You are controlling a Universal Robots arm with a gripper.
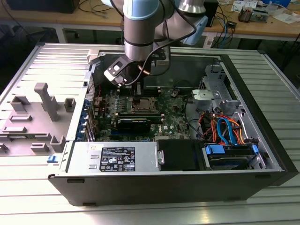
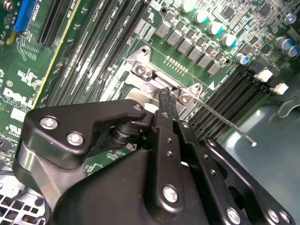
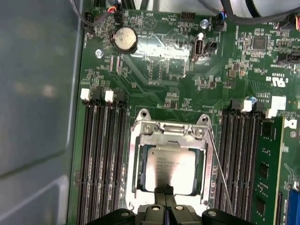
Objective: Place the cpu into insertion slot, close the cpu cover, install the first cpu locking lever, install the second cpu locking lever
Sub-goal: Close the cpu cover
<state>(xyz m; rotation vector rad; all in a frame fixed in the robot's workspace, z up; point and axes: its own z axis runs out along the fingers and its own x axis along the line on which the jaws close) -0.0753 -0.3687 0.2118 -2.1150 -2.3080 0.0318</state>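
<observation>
Gripper: fingertips pressed together. In the first wrist view you see them meet at the edge of the cpu cover, over the chip's near edge.
Cpu: flat in the insertion slot, silvery top showing thru the cover's window.
Cpu cover: down flat over the socket, frame all round the chip.
Locking lever: thin wire rod along one side of the socket, btw the cover and the memory slots. You can't tell if it's hooked.
First wrist view extra: coin cell further up the board.
Second wrist view: you look along the fingers from behind, tip at a corner of the cover. Here the lever slants away from that corner, its end out past the board edge. The fingers hide the chip.
Exterior view: gives you the whole PC case, with the arm reaching down and the gripper just above the socket on the motherboard. Power supply at the near wall, grey fixture outside the case on the exterior view's left.
</observation>
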